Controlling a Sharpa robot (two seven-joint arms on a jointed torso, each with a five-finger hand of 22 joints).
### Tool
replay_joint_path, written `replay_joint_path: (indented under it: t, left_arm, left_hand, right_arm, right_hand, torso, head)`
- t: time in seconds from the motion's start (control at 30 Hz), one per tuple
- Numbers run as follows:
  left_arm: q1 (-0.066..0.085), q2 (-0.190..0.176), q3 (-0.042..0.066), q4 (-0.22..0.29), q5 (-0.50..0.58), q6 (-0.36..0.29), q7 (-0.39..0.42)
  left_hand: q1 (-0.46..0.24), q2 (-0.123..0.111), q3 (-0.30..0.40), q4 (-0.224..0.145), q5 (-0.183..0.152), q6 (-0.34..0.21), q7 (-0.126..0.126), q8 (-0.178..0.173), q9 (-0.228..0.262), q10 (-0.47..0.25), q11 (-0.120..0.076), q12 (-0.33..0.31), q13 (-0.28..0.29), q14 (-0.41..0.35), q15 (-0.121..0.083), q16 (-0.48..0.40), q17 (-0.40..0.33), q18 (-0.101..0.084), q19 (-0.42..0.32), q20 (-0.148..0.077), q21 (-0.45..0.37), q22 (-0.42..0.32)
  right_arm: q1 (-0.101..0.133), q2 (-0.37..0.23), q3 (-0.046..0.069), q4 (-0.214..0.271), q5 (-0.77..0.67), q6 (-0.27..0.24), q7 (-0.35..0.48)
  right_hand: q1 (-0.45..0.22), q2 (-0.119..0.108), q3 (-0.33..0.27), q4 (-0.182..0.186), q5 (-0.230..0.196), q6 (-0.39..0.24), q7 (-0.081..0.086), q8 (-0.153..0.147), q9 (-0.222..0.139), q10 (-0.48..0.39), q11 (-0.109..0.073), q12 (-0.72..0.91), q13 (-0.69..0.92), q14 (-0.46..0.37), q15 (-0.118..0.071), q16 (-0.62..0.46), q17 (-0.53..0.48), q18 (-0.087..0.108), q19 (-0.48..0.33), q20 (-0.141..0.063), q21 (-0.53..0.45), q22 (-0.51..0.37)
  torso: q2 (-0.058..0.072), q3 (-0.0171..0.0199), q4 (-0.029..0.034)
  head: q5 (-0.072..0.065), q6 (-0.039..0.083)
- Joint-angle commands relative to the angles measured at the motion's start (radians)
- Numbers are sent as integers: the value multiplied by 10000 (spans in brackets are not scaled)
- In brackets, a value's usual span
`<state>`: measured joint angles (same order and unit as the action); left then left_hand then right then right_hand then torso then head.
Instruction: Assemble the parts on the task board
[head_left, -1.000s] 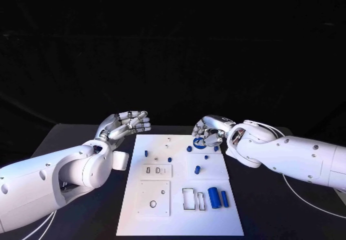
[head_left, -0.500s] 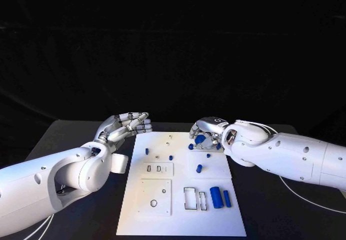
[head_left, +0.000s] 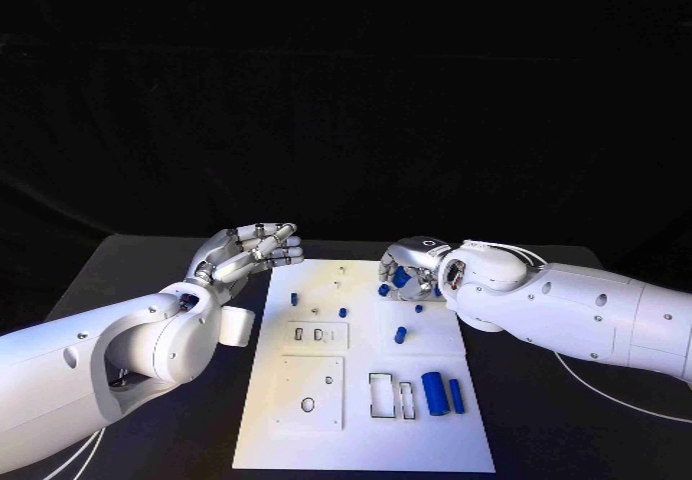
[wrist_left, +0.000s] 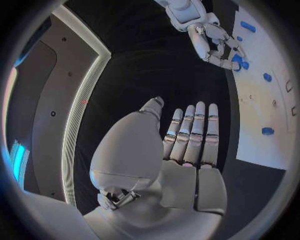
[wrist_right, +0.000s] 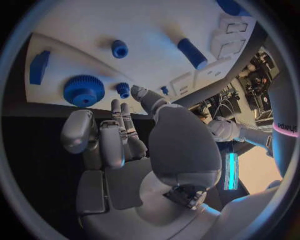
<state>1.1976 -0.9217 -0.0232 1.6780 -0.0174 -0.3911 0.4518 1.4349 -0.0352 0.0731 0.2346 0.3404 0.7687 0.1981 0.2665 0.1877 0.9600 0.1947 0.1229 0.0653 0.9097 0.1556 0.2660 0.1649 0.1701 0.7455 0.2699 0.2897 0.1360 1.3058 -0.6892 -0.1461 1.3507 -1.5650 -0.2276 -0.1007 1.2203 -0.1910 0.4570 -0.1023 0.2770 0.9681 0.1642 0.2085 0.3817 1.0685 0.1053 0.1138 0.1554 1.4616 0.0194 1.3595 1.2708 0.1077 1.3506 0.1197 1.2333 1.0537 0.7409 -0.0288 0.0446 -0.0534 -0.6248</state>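
Matte black worktop (head_left: 130, 270), dark backdrop behind. Flat white task board (head_left: 361, 440) lies at centre, with rectangular cut-outs and small glossy blue parts: a toothed gear (wrist_right: 83, 90), a smooth cylinder (head_left: 431, 388). Left robot hand (head_left: 248, 250) is beside the board's far corner, fingers extended, empty. Right robot hand (head_left: 411, 268) is over the far edge, fingers loosely curled, holding nothing.

Task board (head_left: 361, 420) near end — bare white strip, open to approach; far right corner blocked by right hand (head_left: 410, 268) above gear (wrist_right: 83, 90).
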Motion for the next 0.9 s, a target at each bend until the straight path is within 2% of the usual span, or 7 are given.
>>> replay_joint_path:
  t: [0.03,0.27,0.4,0.57,0.8,0.83,0.9]
  left_arm:
    - [24,-4,12,44,-49,250,-2]
    - [38,-2,13,37,-49,274,-53]
    - [44,-42,13,46,-49,278,-89]
    - [50,-69,13,32,-49,280,-123]
    - [54,-55,12,16,-48,314,-174]
    - [54,-54,12,14,-48,317,-181]
    - [55,-55,12,12,-48,323,-199]
  left_hand:
    - [-2,-66,-37,3,31,101,313,34,0,68,-9,-38,5,81,12,3,15,127,60,-24,12,-9]
    - [-9,-69,-43,9,29,101,314,33,-1,69,-8,-44,4,81,13,-1,16,126,63,-25,9,-12]
    - [-17,-70,-50,18,27,99,316,30,-3,70,-7,-53,3,79,14,-7,16,125,66,-25,5,-17]
    - [-18,-69,-51,20,27,98,316,29,-3,69,-6,-55,2,79,14,-8,16,124,67,-25,4,-18]
    - [-22,-69,-55,25,21,95,317,26,-6,68,-5,-63,1,76,15,-14,16,123,70,-26,0,-22]
    - [-22,-69,-55,25,21,95,317,26,-6,68,-5,-63,1,76,15,-14,16,123,70,-26,0,-22]
    - [-27,-69,-62,34,8,90,320,20,-9,65,-3,-76,-1,72,17,-23,17,121,73,-26,-6,-28]
  right_arm:
    - [-7,52,0,-53,-320,268,-298]
    - [-9,119,0,-81,-329,230,-358]
    - [-9,134,0,-77,-328,169,-398]
    - [-9,145,0,-75,-315,129,-428]
    - [-9,162,1,-66,-279,124,-453]
    - [-9,164,1,-62,-267,66,-457]
    - [-9,165,1,-53,-249,-116,-508]
  right_hand:
    - [58,42,120,10,63,58,-2,-35,20,74,-6,40,4,551,-7,72,23,-77,34,-1,76,71]
    - [-6,44,418,123,94,118,-31,-27,78,248,-32,65,-2,567,-18,230,120,-106,54,0,297,360]
    - [-49,58,616,215,106,157,-61,-9,127,420,-63,100,9,580,-40,334,197,-133,88,-10,445,566]
    - [-63,49,751,266,81,185,-81,12,169,534,-89,104,20,588,-57,397,240,-144,100,-23,524,672]
    - [-72,63,943,356,28,269,-132,78,259,738,-138,120,53,590,-94,465,266,-158,108,-46,623,808]
    - [-40,97,1027,381,-11,366,-181,149,322,891,-185,166,89,595,-132,501,293,-163,115,-69,663,864]
    - [108,225,1280,394,-397,559,-291,314,490,1207,-303,260,187,602,-229,567,334,-178,138,-150,755,999]
  torso:
    - [54,-8,23]
    - [128,-26,54]
    - [157,-35,56]
    - [199,-26,64]
    - [256,-38,78]
    - [266,-39,75]
    - [275,-38,75]
  head:
    - [-9,11]
    - [1,24]
    - [-38,12]
    - [-34,46]
    - [-39,64]
    - [-34,67]
    - [-40,80]
